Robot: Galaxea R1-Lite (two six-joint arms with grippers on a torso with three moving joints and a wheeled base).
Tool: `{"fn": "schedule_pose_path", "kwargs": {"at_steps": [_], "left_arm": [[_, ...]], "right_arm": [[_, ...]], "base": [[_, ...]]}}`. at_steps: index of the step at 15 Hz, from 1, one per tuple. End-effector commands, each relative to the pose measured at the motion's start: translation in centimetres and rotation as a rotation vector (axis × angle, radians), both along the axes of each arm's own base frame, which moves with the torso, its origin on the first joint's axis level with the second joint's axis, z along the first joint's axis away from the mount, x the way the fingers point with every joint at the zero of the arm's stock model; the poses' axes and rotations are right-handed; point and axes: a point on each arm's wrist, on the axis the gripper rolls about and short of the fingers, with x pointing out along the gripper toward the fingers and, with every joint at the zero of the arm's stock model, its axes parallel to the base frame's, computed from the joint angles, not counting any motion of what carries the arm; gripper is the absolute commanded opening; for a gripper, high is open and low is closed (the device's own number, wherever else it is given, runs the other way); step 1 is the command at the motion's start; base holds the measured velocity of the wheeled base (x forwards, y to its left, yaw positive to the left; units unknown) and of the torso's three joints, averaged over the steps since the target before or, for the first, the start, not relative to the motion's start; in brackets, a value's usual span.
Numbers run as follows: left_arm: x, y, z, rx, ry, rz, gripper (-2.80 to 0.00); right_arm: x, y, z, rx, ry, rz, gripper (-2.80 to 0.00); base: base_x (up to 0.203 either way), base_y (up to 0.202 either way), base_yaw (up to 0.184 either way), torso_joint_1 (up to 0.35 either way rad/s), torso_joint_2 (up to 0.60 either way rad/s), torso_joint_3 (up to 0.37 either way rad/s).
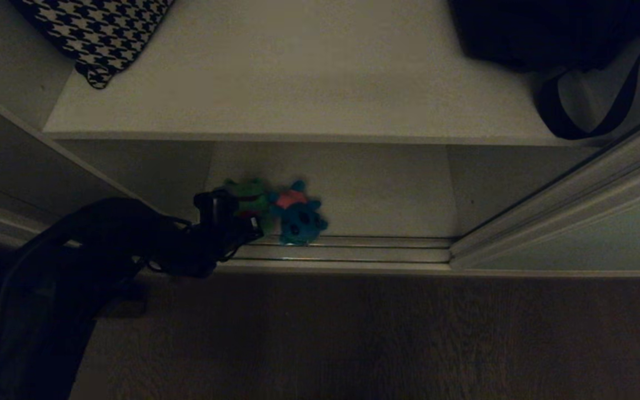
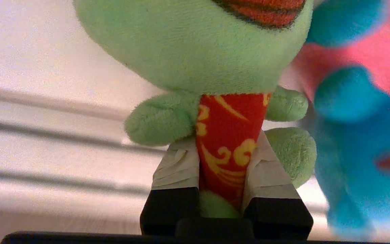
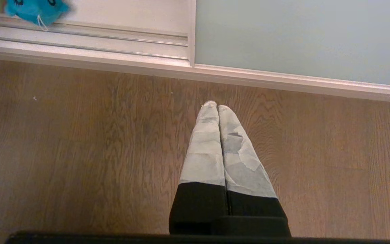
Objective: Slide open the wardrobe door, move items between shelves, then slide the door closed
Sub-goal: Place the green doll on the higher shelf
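Two toys sit touching on the bottom shelf [image 1: 386, 194] by the door track: your left tool [image 2: 227, 179] has pinched the frog [image 2: 195, 47] by its red belly. Lifting may drag the blue toy [image 1: 299, 218] out. Right tool [image 3: 217, 108] hangs closed, empty.

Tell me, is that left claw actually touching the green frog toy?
Touching. The left wrist view shows the left gripper with its taped fingers pressed against both sides of the green frog's red belly.
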Motion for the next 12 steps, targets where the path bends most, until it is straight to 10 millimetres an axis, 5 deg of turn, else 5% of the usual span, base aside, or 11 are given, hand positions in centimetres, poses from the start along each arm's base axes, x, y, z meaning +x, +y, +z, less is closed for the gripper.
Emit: {"fn": "schedule_pose_path", "kwargs": {"at_steps": [1,8,12], "left_arm": [[-2.8,0.4,3.8,0.002,-0.023,-0.01,-2.8],[-16.9,1.3,6.8,0.089,0.103,-0.104,-2.8],[-25.8,2.1,6.5,0.114,0.159,-0.162,-2.8]], "right_arm": [[0.0,0.0,0.0,0.001,-0.002,0.001,-2.8],[0.0,0.0,0.0,0.0,-0.003,0.001,-2.8],[0.0,0.0,0.0,0.0,-0.002,0.001,-2.8]], "base": [[0.0,0.0,0.0,0.0,0.0,0.0],[0.0,0.0,0.0,0.0,0.0,0.0],[0.0,0.0,0.0,0.0,0.0,0.0]]}}
